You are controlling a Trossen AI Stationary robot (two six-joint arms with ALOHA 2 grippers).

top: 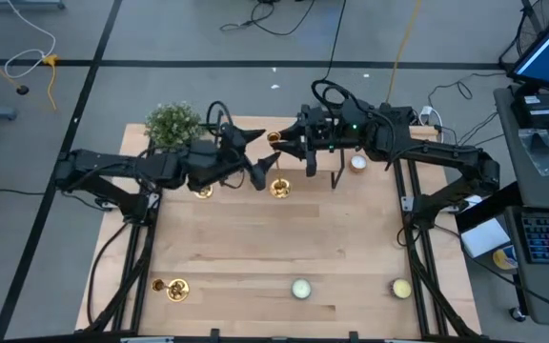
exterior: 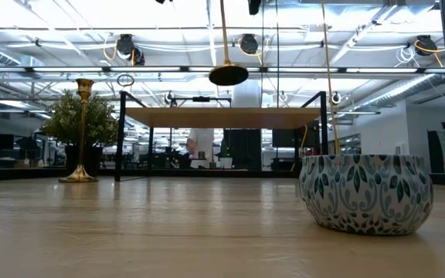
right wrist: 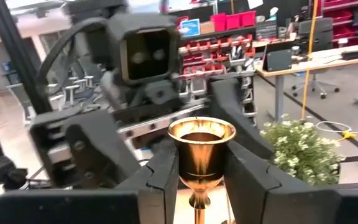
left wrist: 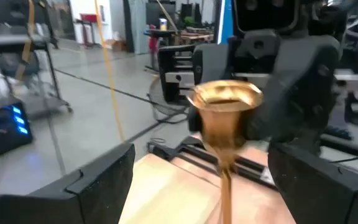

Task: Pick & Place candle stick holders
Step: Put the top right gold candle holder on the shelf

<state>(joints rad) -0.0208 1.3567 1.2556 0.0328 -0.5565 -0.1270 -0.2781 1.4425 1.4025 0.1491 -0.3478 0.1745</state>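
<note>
One gold candlestick (top: pixel 278 183) is in the air at the table's far middle; the low view shows its round base (exterior: pixel 229 75) well above the table. My right gripper (top: pixel 284 145) is shut on it just under its cup (right wrist: pixel 201 138). My left gripper (top: pixel 260 171) is open, with one finger on each side of the stem (left wrist: pixel 225 186), not touching it. A second candlestick (top: pixel 203 191) stands upright on its base at the far left, in front of the plant; it also shows in the low view (exterior: pixel 83 131). A third (top: pixel 175 289) stands at the front left. My right gripper pinches the candlestick between its two fingers (right wrist: pixel 165 174) at the lower part of the cup (right wrist: pixel 199 171), where it narrows into the stem. The fingers come level from the table's right side, across the stem. The candlestick hangs upright below them, lifted clear of the table.
A green bushy plant (top: pixel 172 124) stands at the far left corner. A small white tealight (top: pixel 358 162) lies near the right arm. A pale candle (top: pixel 300 288) and a yellow candle in a patterned bowl (top: pixel 400 288) (exterior: pixel 365 193) sit along the near edge.
</note>
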